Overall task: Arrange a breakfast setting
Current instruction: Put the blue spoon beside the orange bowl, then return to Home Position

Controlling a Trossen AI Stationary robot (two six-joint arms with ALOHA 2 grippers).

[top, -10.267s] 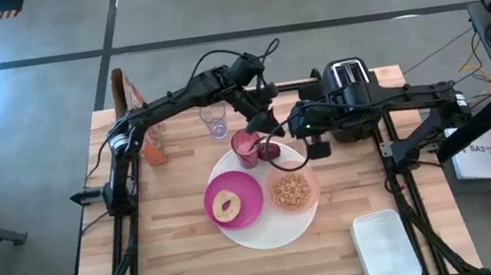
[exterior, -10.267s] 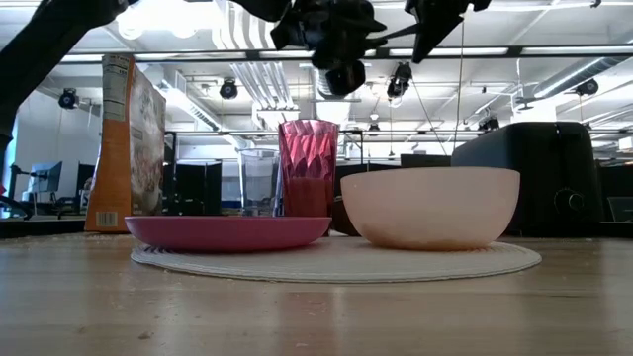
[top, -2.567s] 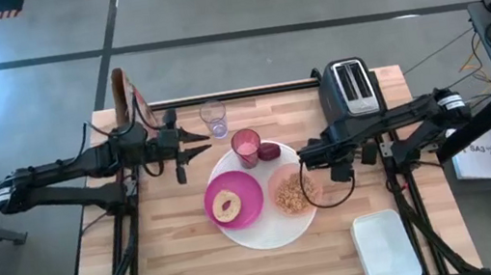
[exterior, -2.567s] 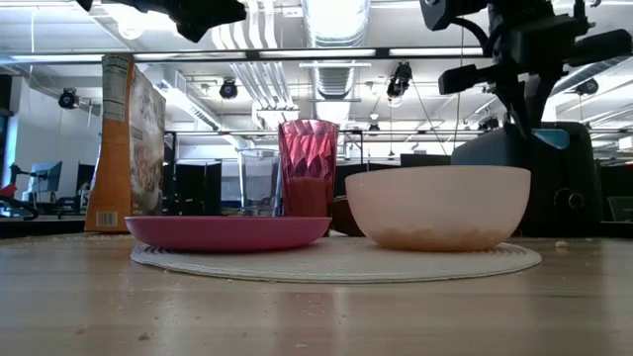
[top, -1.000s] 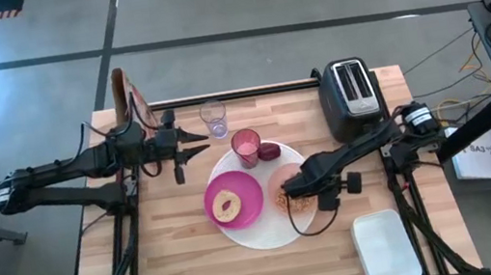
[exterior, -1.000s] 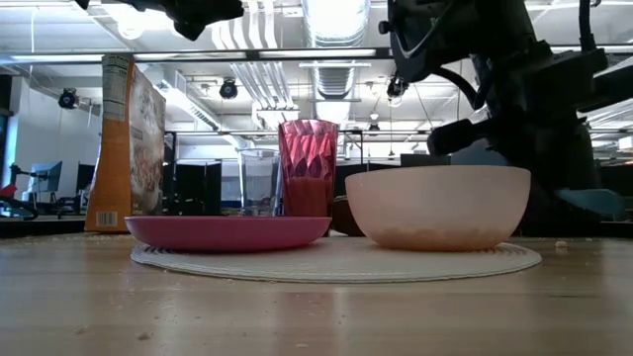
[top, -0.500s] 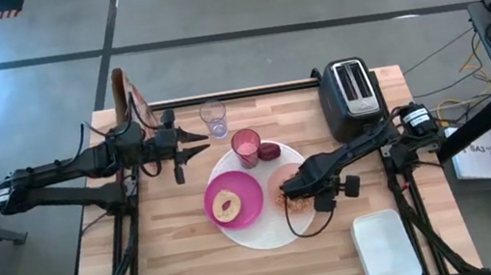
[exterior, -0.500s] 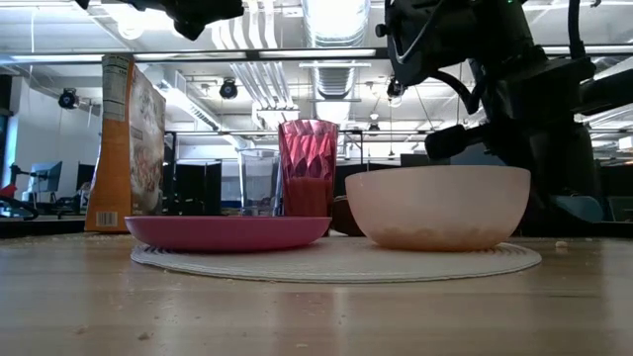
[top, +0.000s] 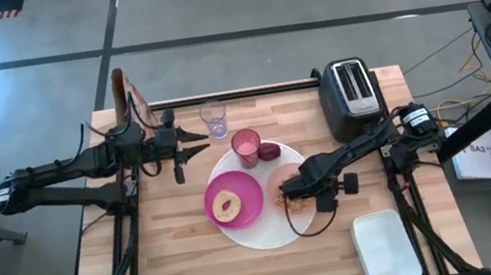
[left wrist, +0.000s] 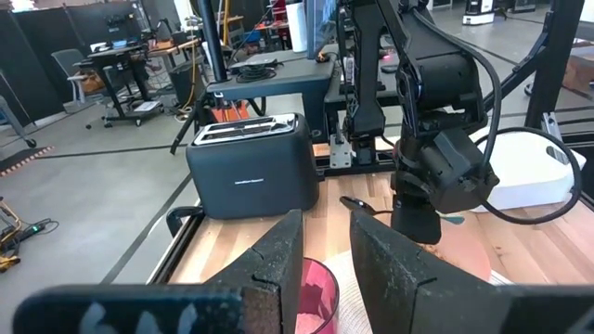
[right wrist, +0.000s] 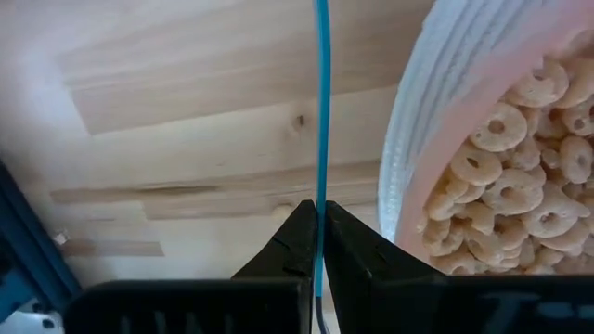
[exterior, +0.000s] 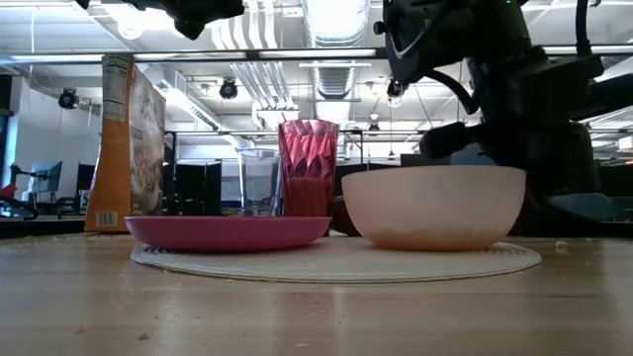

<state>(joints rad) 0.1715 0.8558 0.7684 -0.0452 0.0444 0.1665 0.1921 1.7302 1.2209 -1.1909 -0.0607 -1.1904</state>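
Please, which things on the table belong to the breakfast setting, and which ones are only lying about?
Belong to the setting: big white plate, magenta plate with bagel, pink bowl of cereal, pink tumbler, clear glass, dark red fruit, spoon in the right gripper.

Lying about: toaster, cereal box, white lidded container.

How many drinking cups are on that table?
2. The pink tumbler stands at the far edge of the big white plate, beside a dark red fruit. The clear glass stands on the wood just beyond it, toward the cereal box. None looks hidden.
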